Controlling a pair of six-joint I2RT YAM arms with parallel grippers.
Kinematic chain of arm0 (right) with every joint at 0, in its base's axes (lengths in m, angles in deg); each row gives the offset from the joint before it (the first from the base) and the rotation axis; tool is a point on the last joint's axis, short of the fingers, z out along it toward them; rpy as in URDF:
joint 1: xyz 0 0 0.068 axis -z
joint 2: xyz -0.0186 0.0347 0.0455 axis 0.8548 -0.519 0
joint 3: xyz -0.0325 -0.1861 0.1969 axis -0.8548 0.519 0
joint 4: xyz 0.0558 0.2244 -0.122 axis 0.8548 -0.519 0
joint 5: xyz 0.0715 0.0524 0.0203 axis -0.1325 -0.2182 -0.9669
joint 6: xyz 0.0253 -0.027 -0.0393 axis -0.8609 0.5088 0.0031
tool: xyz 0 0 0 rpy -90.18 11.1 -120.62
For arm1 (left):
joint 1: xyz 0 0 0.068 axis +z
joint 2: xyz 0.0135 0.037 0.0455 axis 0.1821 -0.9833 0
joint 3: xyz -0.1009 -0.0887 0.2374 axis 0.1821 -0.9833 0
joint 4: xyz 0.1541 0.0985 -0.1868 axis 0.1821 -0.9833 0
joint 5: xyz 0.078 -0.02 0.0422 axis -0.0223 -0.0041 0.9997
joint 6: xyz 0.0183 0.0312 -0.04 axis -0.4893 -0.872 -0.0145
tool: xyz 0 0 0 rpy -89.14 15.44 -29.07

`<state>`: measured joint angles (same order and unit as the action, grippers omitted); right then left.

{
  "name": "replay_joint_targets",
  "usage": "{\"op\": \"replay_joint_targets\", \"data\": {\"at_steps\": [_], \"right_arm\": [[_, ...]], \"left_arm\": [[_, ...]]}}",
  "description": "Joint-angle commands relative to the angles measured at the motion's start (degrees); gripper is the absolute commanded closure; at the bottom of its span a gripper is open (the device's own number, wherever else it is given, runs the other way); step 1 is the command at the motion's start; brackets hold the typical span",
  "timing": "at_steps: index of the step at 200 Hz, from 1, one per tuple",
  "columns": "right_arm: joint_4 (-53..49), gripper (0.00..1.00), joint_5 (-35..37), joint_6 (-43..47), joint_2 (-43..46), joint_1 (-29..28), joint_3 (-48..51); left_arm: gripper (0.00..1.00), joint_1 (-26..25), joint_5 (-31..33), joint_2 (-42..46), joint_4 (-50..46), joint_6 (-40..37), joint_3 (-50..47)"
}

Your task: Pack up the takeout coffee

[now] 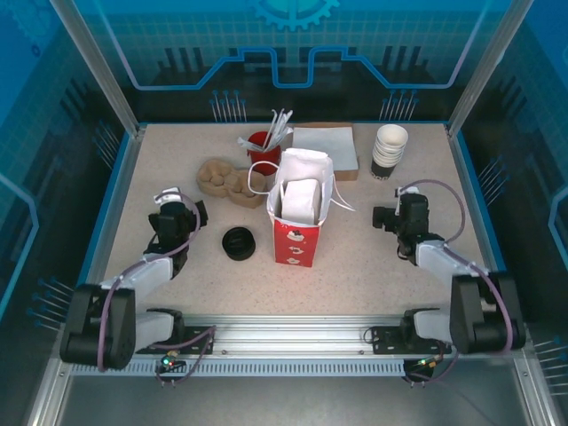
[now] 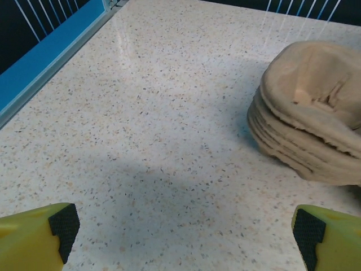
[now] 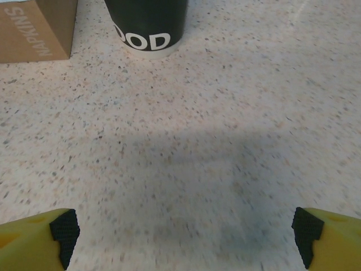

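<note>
We cannot tell where the takeout coffee is, nor its look or which way its long axis runs: the one place that could hide it is the red-and-white bag [image 1: 295,241], standing upright at the middle of the table [image 1: 355,271], and its open mouth lets us see only white paper. Just left of the bag lies a low black ring [image 1: 238,242], flat on the table, and behind it a tan stack of moulded pulp pieces [image 1: 226,180], which we also see at the right of the left wrist view [image 2: 316,113]. The left gripper [image 1: 179,199] hangs over bare tabletop with its jaws spread wide and nothing between them [image 2: 183,228]. The right gripper [image 1: 405,193] is likewise wide apart and empty [image 3: 186,228], facing a dark stack of cups [image 3: 148,22] and a brown napkin box [image 3: 34,28].
</note>
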<state>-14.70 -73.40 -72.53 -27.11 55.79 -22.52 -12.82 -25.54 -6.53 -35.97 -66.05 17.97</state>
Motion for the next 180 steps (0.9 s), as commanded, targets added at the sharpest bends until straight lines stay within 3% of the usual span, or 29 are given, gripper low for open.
{"op": "replay_joint_targets", "data": {"at_steps": [1, 15, 40, 47, 79, 91, 102, 180], "right_arm": [[15.79, 0.00, -2.04, 4.02, -3.02, 0.03, -0.13], [20.29, 0.00, -4.42, 4.76, -3.71, 0.06, 0.96], [24.70, 0.00, -7.07, 5.99, -6.79, -0.04, 2.11], [27.52, 0.00, -8.15, 6.52, -7.83, -0.08, 3.12], [29.79, 0.00, -11.42, 8.40, -10.68, -0.47, 3.36], [29.84, 0.00, -11.30, 8.56, -10.76, -0.74, 3.29], [29.90, 0.00, -11.46, 8.58, -10.80, -0.62, 3.28], [29.87, 0.00, -11.52, 8.56, -10.80, -0.66, 3.27]], "left_arm": [[0.01, 0.96, -0.11, -5.36, 20.46, -3.33, -2.99], [0.01, 1.40, -4.59, -6.09, 18.29, -3.17, -1.57], [0.01, 1.52, -7.14, -13.64, 30.61, -3.63, -3.29], [0.01, 1.49, -8.46, -13.47, 29.13, -3.76, -2.95], [0.01, 1.54, -9.83, -15.34, 26.49, -4.01, -0.83], [0.01, 1.18, -9.55, -19.28, 32.94, -5.44, -1.46], [0.01, 0.75, -9.37, -17.64, 27.90, -4.90, -0.57], [0.01, 0.56, -11.09, -18.36, 27.27, -6.21, 0.58]]}}
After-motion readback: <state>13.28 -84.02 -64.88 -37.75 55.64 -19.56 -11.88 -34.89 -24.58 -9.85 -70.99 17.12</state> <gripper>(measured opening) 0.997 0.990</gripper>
